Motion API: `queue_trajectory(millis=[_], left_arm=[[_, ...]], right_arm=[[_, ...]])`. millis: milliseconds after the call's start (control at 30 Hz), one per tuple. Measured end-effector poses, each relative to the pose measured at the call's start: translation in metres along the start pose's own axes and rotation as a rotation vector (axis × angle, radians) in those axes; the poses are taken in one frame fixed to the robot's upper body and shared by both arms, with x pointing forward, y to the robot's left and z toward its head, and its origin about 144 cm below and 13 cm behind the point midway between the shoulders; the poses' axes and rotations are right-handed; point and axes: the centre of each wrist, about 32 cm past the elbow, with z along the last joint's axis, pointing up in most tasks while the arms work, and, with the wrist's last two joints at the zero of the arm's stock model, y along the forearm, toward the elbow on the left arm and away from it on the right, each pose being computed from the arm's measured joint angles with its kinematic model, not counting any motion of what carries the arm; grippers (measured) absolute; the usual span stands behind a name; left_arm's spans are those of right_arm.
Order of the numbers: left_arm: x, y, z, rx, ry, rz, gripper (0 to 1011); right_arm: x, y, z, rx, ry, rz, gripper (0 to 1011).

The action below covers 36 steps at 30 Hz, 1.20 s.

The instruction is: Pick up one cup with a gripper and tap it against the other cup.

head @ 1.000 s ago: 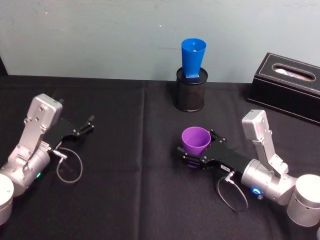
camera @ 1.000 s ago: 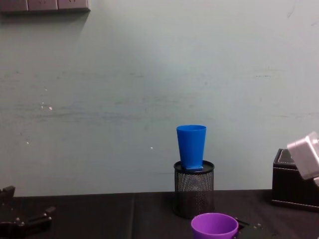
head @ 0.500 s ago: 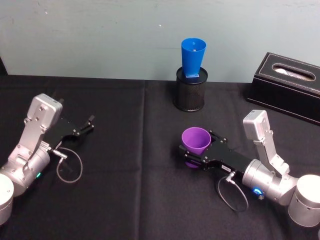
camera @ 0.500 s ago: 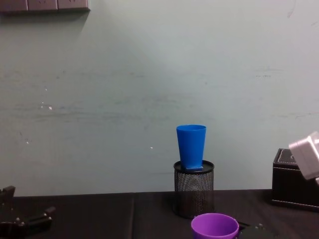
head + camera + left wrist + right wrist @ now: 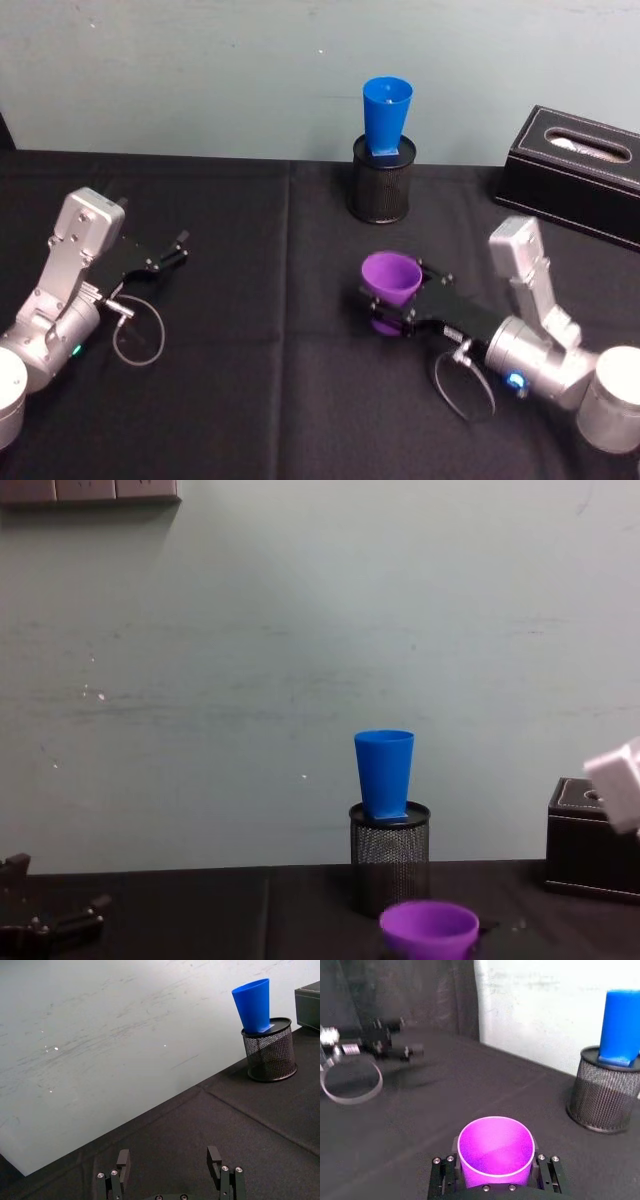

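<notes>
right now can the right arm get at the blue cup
Probably yes: the right tool, shut on the purple cup, has only bare black cloth between it and the blue cup on the mesh holder.

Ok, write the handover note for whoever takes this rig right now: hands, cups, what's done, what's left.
Right hand: shut on the purple cup, held upright and low over the table, right of centre. I cannot tell if the cup is clear of the cloth.
Left hand: open and holding nothing, parked at the left of the table.
Blue cup: sits on top of the mesh pen holder at the back by the wall, apart from the purple cup.
Done: purple cup grasped.
Left: raise it, carry it back to the blue cup and tap gently; that cup's perch looks easy to upset.
</notes>
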Motion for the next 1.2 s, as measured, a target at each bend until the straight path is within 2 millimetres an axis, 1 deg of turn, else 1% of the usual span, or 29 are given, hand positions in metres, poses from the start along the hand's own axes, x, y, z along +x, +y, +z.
queue_trajectory(millis=[33, 100, 133, 233, 267, 400, 433, 533, 633, 833, 1200], left_arm=[[0.0, 0.0, 0.0, 0.0, 0.0, 0.0, 1005], [0.0, 0.0, 0.0, 0.0, 0.0, 0.0, 1005], [0.0, 0.0, 0.0, 0.0, 0.0, 0.0, 1005], [0.0, 0.0, 0.0, 0.0, 0.0, 0.0, 1004], [0.0, 0.0, 0.0, 0.0, 0.0, 0.0, 1005], [0.0, 0.0, 0.0, 0.0, 0.0, 0.0, 1005], [0.0, 0.0, 0.0, 0.0, 0.0, 0.0, 1005], [0.0, 0.0, 0.0, 0.0, 0.0, 0.0, 1004], [0.0, 0.0, 0.0, 0.0, 0.0, 0.0, 1005], [0.0, 0.0, 0.0, 0.0, 0.0, 0.0, 1004], [0.0, 0.0, 0.0, 0.0, 0.0, 0.0, 1005]], right_arm=[[0.0, 0.0, 0.002, 0.007, 0.007, 0.002, 741], [0.001, -0.002, 0.015, 0.026, 0.016, 0.011, 741], [0.001, -0.002, 0.025, 0.029, 0.016, 0.017, 741], [0.001, -0.004, 0.043, 0.026, 0.008, 0.024, 741], [0.002, -0.005, 0.056, 0.022, -0.001, 0.026, 741], [0.002, -0.006, 0.079, 0.01, -0.012, 0.026, 741], [0.003, -0.007, 0.09, 0.001, -0.01, 0.025, 741], [0.004, -0.009, 0.109, -0.014, 0.002, 0.026, 741], [0.004, -0.01, 0.121, -0.022, 0.018, 0.028, 741], [0.003, -0.011, 0.135, -0.024, 0.034, 0.039, 741], [0.001, -0.012, 0.138, -0.019, 0.041, 0.044, 741]])
